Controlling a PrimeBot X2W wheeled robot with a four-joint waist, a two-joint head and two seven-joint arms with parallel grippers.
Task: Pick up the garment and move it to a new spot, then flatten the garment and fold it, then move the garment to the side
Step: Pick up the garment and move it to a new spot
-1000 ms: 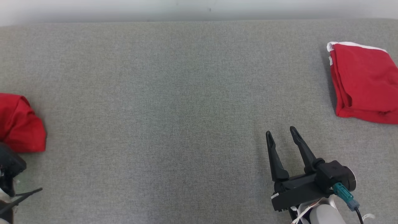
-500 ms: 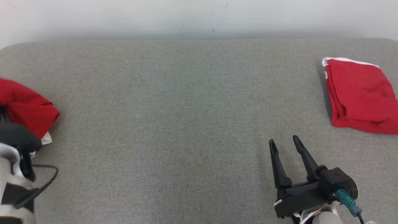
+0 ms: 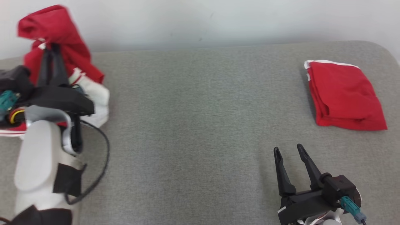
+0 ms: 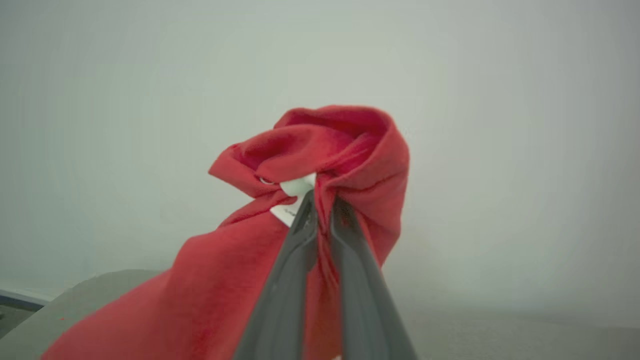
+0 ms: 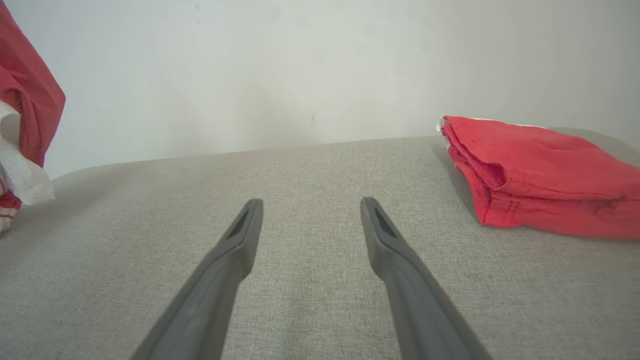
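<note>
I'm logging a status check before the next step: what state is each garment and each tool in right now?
left tool: shut on the red-and-white garment, raised.
red-and-white garment: bunched, hanging from the left tool.
right tool: open, empty, over the grey surface.
folded red garment: folded, lying on the grey surface, untouched.

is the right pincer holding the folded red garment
No, the right pincer stands open above the grey cushion, apart from the folded red garment.
</note>
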